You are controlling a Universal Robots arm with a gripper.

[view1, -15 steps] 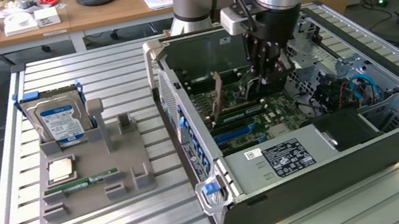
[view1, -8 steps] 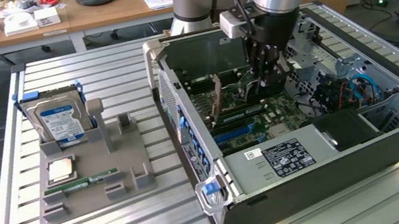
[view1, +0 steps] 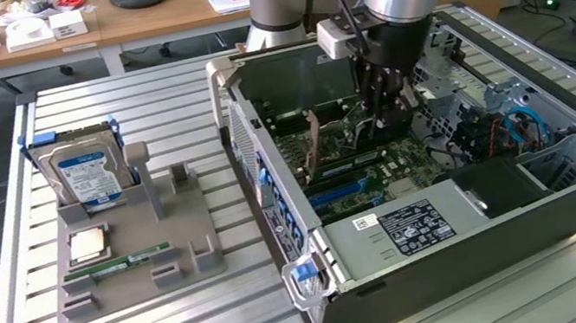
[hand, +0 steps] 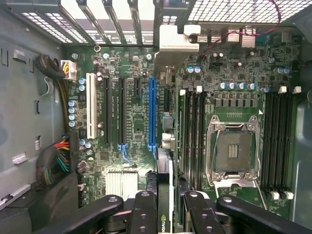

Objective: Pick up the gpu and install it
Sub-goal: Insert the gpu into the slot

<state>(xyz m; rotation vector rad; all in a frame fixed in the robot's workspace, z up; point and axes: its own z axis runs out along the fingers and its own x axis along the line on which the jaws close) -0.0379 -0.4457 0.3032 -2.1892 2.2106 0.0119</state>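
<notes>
The gpu (hand: 165, 175) is held edge-on between my fingers, with a green logo on its near end. Its pale metal bracket (hand: 178, 38) is at the far end by the case's rear slot openings. My gripper (hand: 168, 207) is shut on the gpu, one black finger (hand: 145, 209) on each side. The card hangs over the motherboard, lined up along the long blue slot (hand: 152, 112) and just beside it; I cannot tell if it touches the slot. In the exterior view, my gripper (view1: 380, 111) reaches down into the open computer case (view1: 266, 174).
CPU socket (hand: 233, 151) and memory slots (hand: 192, 136) lie beside the card. Cable bundles (hand: 58, 151) sit at the case's side. Outside the case, a grey holder (view1: 135, 257) carries a hard drive (view1: 89, 173), a chip (view1: 87, 243) and a green memory stick (view1: 118, 264).
</notes>
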